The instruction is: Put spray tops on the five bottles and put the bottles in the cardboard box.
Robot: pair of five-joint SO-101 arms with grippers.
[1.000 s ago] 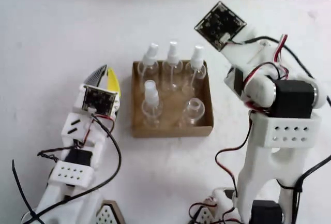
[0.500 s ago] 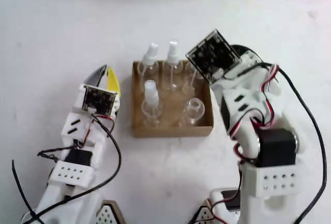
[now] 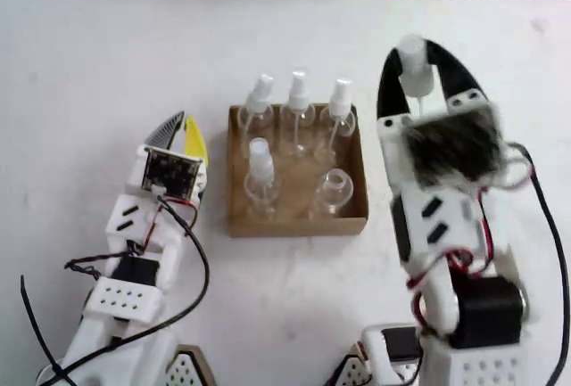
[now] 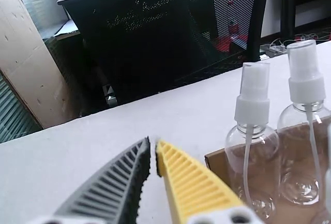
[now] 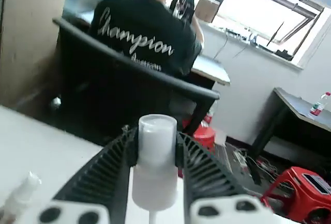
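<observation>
A cardboard box [image 3: 294, 223] sits mid-table. It holds three bottles with white spray tops along its far side [image 3: 297, 105], a fourth topped bottle [image 3: 260, 176] at the near left, and an uncapped bottle [image 3: 335, 188] at the near right. My right gripper [image 3: 414, 63] hovers to the right of the box's far corner, shut on a white spray top [image 3: 411, 50]; in the right wrist view the gripper [image 5: 153, 136] clamps that spray top [image 5: 153, 167] upright. My left gripper [image 3: 186, 121] rests shut and empty left of the box, its grey and yellow fingertips [image 4: 153, 144] meeting near two topped bottles [image 4: 253, 146].
White table surface [image 3: 98, 56] spreads left of and beyond the box. Cables and both arm bases crowd the near edge [image 3: 268, 368]. A black mesh chair [image 4: 170, 32] stands beyond the far table edge.
My right arm swung over the box's right side and then out to the box's right, turning so that its gripper now points away with the spray top in it. The left arm stayed still.
</observation>
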